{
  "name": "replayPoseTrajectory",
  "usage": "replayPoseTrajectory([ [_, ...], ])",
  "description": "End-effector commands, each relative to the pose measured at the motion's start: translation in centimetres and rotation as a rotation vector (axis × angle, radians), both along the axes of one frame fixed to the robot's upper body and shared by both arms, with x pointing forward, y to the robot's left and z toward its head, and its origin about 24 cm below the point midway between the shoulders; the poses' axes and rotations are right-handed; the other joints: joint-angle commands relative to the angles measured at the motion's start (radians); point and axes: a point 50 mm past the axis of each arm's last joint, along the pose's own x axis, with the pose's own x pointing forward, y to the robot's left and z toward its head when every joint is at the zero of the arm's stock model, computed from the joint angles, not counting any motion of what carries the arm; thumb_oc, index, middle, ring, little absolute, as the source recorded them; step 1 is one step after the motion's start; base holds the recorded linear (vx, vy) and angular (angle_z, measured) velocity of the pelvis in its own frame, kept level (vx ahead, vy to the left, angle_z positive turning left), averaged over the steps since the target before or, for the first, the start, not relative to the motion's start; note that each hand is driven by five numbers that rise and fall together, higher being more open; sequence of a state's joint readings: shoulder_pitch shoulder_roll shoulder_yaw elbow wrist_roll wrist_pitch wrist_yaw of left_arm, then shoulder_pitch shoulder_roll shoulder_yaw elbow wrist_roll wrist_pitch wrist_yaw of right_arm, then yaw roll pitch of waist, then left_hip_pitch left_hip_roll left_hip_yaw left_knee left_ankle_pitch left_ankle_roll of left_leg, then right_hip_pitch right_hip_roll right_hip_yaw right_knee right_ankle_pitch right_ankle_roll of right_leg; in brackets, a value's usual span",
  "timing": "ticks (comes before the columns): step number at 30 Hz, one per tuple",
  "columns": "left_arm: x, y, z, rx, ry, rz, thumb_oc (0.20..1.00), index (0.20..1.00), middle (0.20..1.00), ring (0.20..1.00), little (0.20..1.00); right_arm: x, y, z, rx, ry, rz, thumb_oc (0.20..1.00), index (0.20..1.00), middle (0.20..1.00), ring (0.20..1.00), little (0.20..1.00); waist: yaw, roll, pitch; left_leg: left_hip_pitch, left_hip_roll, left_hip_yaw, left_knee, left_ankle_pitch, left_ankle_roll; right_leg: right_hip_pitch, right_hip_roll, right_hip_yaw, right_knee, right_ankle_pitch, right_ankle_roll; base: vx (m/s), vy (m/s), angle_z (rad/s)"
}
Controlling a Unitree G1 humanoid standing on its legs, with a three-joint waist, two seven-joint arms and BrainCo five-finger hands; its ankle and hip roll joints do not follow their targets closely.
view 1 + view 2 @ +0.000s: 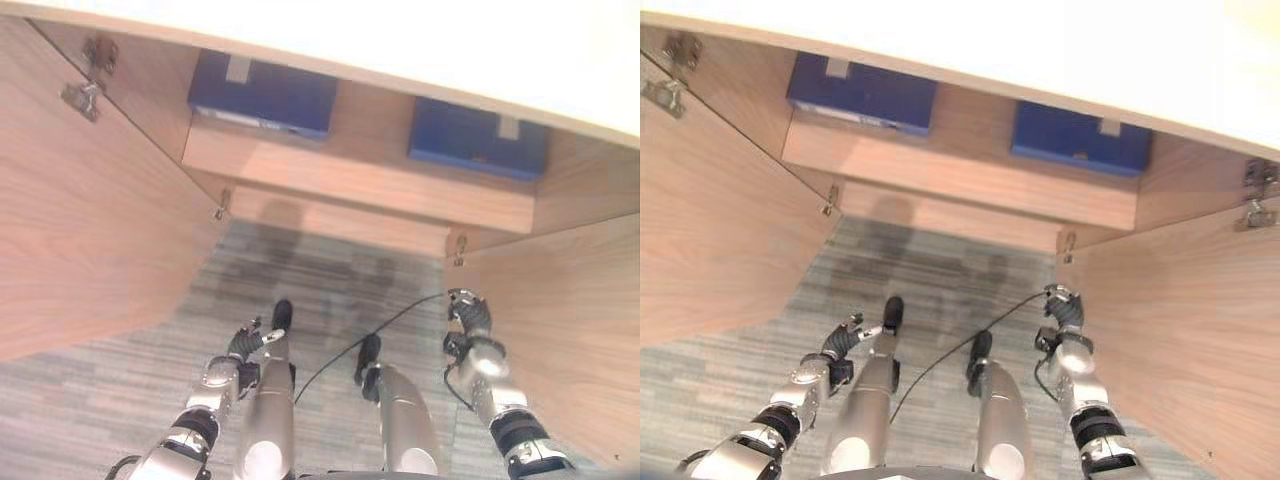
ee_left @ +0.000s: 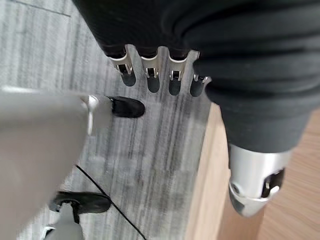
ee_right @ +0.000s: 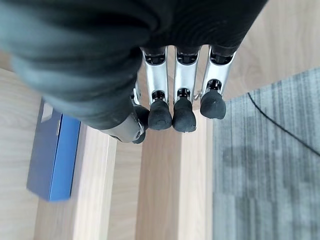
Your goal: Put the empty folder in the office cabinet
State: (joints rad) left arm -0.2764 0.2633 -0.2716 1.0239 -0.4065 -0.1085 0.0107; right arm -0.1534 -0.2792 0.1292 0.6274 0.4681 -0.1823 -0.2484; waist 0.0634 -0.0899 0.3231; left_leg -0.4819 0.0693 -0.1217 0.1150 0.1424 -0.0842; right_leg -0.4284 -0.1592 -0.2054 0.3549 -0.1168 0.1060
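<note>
Left hand (image 1: 248, 342) and right hand (image 1: 468, 310) hang relaxed and empty; two blue folders (image 1: 262, 93) sit on the cabinet shelf (image 1: 360, 175).

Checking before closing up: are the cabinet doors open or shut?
Open. The left door and right door both swing out toward the robot, exposing the shelf with two blue folders on it.

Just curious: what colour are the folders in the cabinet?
Dark blue folders, clearest in the left eye view.
</note>
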Motion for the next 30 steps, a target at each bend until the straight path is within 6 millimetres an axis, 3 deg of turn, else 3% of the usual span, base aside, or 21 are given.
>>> replayPoseTrajectory([
  [1, -1.2, 0.4, -0.9, 0.013, 0.043, 0.024, 1.0, 1.0, 1.0, 1.0, 1.0, -0.2, -0.6, 0.9, -0.055, -0.041, 0.087, 1.0, 1.0, 1.0, 1.0, 1.0, 0.01, 0.021, -0.012, 0.084, 0.094, 0.019, -0.035, -0.061, -0.051, 0.103, -0.023, 0.037, -0.07, 0.021, 0.043, 0.02, 0.066, -0.13],
  [6, -2.0, 1.0, -1.2, 0.009, 0.042, 0.058, 1.0, 1.0, 1.0, 1.0, 1.0, -1.6, 1.1, -0.8, -0.09, 0.043, 0.21, 1.0, 1.0, 1.0, 1.0, 1.0, 0.014, 0.015, -0.044, 0.189, 0.11, 0.043, -0.077, -0.068, -0.05, 0.178, -0.021, 0.019, -0.1, 0.037, 0.06, 0.0, 0.051, -0.11],
  [11, -2.2, 1.6, -0.7, 0.011, 0.002, 0.086, 1.0, 1.0, 1.0, 1.0, 1.0, -2.6, 2.3, -1.7, -0.141, 0.093, 0.318, 1.0, 1.0, 1.0, 1.0, 1.0, 0.036, 0.027, -0.069, 0.263, 0.112, 0.016, -0.112, -0.056, -0.049, 0.26, -0.004, -0.004, -0.056, -0.015, 0.062, 0.01, -0.032, 0.09],
  [13, -2.0, 1.3, -0.1, 0.008, -0.051, 0.074, 1.0, 1.0, 1.0, 1.0, 1.0, -2.6, 2.7, -1.8, -0.169, 0.098, 0.345, 1.0, 1.0, 1.0, 1.0, 1.0, 0.072, 0.038, -0.08, 0.263, 0.109, -0.017, -0.116, -0.029, -0.064, 0.317, 0.008, -0.041, -0.077, -0.048, 0.044, -0.04, -0.117, 0.46],
  [14, -1.8, 1.0, 0.3, 0.004, -0.081, 0.066, 1.0, 1.0, 1.0, 1.0, 1.0, -2.4, 2.5, -1.6, -0.2, 0.089, 0.348, 1.0, 1.0, 1.0, 1.0, 1.0, 0.085, 0.049, -0.081, 0.25, 0.114, -0.026, -0.131, 0.013, -0.088, 0.352, 0.011, -0.079, -0.116, -0.051, 0.037, -0.15, -0.086, 1.29],
  [15, -1.3, 0.6, 1.1, -0.02, -0.14, 0.071, 1.0, 1.0, 1.0, 1.0, 1.0, -1.8, 2.4, -1.1, -0.261, 0.069, 0.364, 1.0, 1.0, 1.0, 1.0, 1.0, 0.104, 0.058, -0.091, 0.232, 0.123, -0.009, -0.176, 0.053, -0.113, 0.372, 0.016, -0.122, -0.168, -0.043, 0.032, -0.3, -0.039, 1.51],
  [16, -0.8, 0.4, 1.9, -0.04, -0.193, 0.078, 1.0, 1.0, 1.0, 1.0, 1.0, -1.2, 2.0, -0.4, -0.313, 0.05, 0.377, 1.0, 1.0, 1.0, 1.0, 1.0, 0.109, 0.061, -0.092, 0.218, 0.132, 0.053, -0.16, 0.05, -0.113, 0.386, -0.002, -0.164, -0.215, -0.014, 0.033, -0.26, 0.0, 1.39],
  [17, -0.8, 0.4, 1.9, -0.04, -0.193, 0.078, 1.0, 1.0, 1.0, 1.0, 1.0, -1.2, 2.0, -0.4, -0.313, 0.05, 0.377, 1.0, 1.0, 1.0, 1.0, 1.0, 0.108, 0.062, -0.092, 0.217, 0.132, 0.052, -0.159, 0.05, -0.113, 0.386, -0.002, -0.164, -0.216, -0.013, 0.033, -0.34, 0.084, 0.81],
  [18, -0.8, -0.1, 2.2, -0.062, -0.215, 0.065, 1.0, 1.0, 1.0, 1.0, 1.0, -0.6, 1.8, 0.1, -0.344, 0.039, 0.38, 1.0, 1.0, 1.0, 1.0, 1.0, 0.085, 0.053, -0.107, 0.239, 0.164, 0.187, -0.112, 0.014, -0.08, 0.392, -0.028, -0.206, -0.261, 0.021, 0.037, -0.18, 0.067, 0.85],
  [19, -0.8, -0.1, 2.2, -0.063, -0.215, 0.065, 1.0, 1.0, 1.0, 1.0, 1.0, -0.6, 1.8, 0.1, -0.345, 0.039, 0.38, 1.0, 1.0, 1.0, 1.0, 1.0, 0.085, 0.053, -0.108, 0.235, 0.164, 0.187, -0.11, 0.015, -0.079, 0.39, -0.028, -0.207, -0.265, 0.027, 0.038, -0.23, 0.102, 1.05],
  [22, -1.6, -0.4, 2.6, -0.08, -0.243, 0.036, 1.0, 1.0, 1.0, 1.0, 1.0, -0.8, 1.6, 0.1, -0.345, 0.043, 0.38, 1.0, 1.0, 1.0, 1.0, 1.0, 0.045, 0.044, -0.146, 0.357, 0.21, 0.368, 0.001, -0.084, -0.068, 0.407, -0.078, -0.292, -0.289, 0.076, 0.027, -0.18, 0.108, 0.84],
  [24, -1.8, -0.3, 2.7, -0.085, -0.248, 0.036, 1.0, 1.0, 1.0, 1.0, 1.0, -1.0, 1.7, 0.0, -0.339, 0.047, 0.384, 1.0, 1.0, 1.0, 1.0, 1.0, 0.039, 0.042, -0.155, 0.388, 0.208, 0.379, 0.013, -0.106, -0.069, 0.409, -0.087, -0.307, -0.285, 0.083, 0.025, -0.06, 0.108, 0.93],
  [25, -2.1, 0.0, 2.8, -0.088, -0.254, 0.038, 1.0, 1.0, 1.0, 1.0, 1.0, -1.4, 1.6, -0.3, -0.332, 0.059, 0.387, 1.0, 1.0, 1.0, 1.0, 1.0, 0.032, 0.04, -0.179, 0.443, 0.201, 0.374, 0.016, -0.155, -0.082, 0.423, -0.095, -0.316, -0.285, 0.083, 0.038, 0.02, 0.132, 0.92],
  [30, -3.3, 0.7, 2.4, -0.084, -0.228, 0.05, 1.0, 1.0, 1.0, 1.0, 1.0, -2.8, 1.8, -1.6, -0.284, 0.119, 0.373, 1.0, 1.0, 1.0, 1.0, 1.0, 0.024, 0.048, -0.222, 0.516, 0.162, 0.402, -0.085, -0.17, -0.063, 0.444, -0.114, -0.347, -0.28, 0.124, 0.068, 0.0, 0.202, 0.82],
])
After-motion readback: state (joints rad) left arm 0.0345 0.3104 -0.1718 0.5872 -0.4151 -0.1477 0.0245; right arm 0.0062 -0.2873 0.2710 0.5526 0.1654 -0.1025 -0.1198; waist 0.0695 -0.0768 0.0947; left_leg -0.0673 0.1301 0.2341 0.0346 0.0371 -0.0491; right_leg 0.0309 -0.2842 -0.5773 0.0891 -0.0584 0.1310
